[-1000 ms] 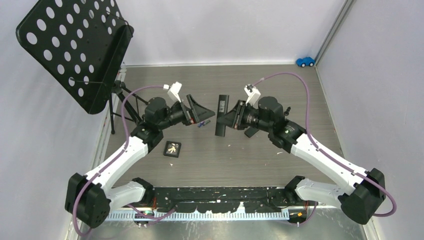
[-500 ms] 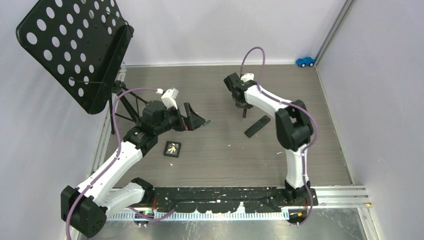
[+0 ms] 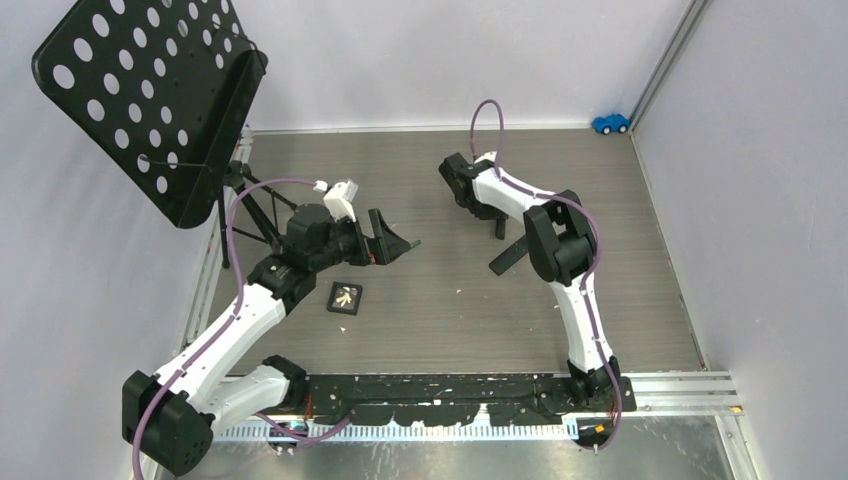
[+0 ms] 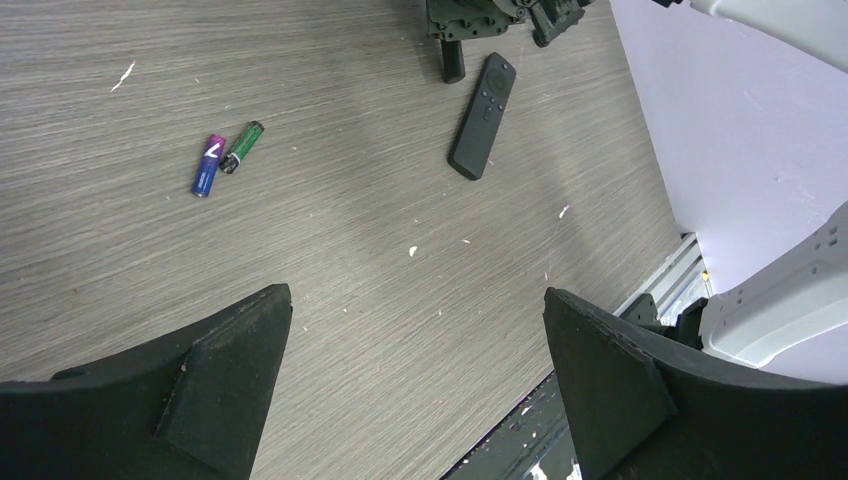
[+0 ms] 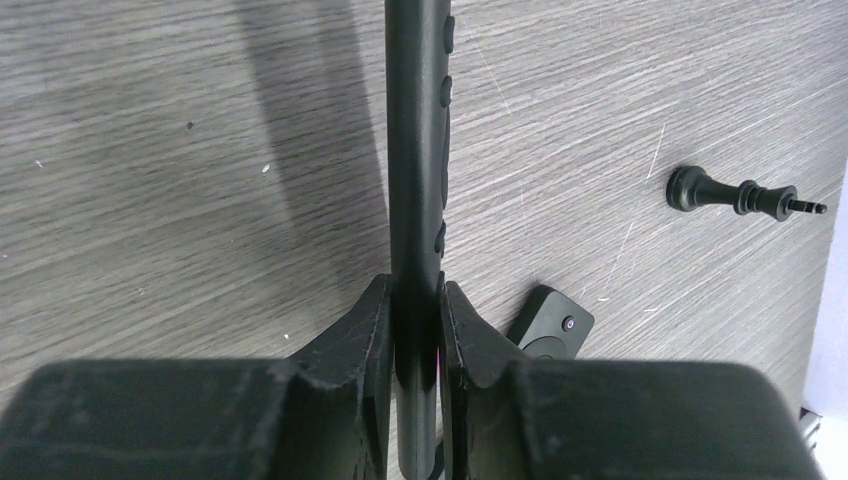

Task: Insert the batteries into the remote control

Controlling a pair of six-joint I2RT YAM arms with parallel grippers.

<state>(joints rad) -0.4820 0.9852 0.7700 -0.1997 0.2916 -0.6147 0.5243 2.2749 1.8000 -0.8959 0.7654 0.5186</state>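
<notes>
We list one left hand (image 4: pixel 415 310), raised over the table (image 4: pixel 330 250), fingers spread wide with nothing between them. One right hand (image 5: pixel 415 300), reaching out to the far middle of the table, fingers clamped on the remote (image 5: pixel 415 150); this black remote is seen edge-on, its buttons facing right in the right wrist view, and whether its far end touches the table we cannot tell. One second remote (image 4: pixel 482 115), black, lying flat with its buttons up, just beside the gripped one. Two batteries, both lying loose on the bare table ahead of the left hand and well apart from both remotes: one blue battery (image 4: pixel 207 168) and one green battery (image 4: pixel 243 146), set at an angle to each other, their near ends touching or almost so. One small black plate (image 3: pixel 345 298) with yellow marks, flat on the table beside the left arm. One small black peg (image 5: pixel 745 195), standing upright, right of the gripped remote. One perforated black stand (image 3: pixel 150 100), at the far left corner. One blue toy car (image 3: pixel 610 123), at the far right corner.
</notes>
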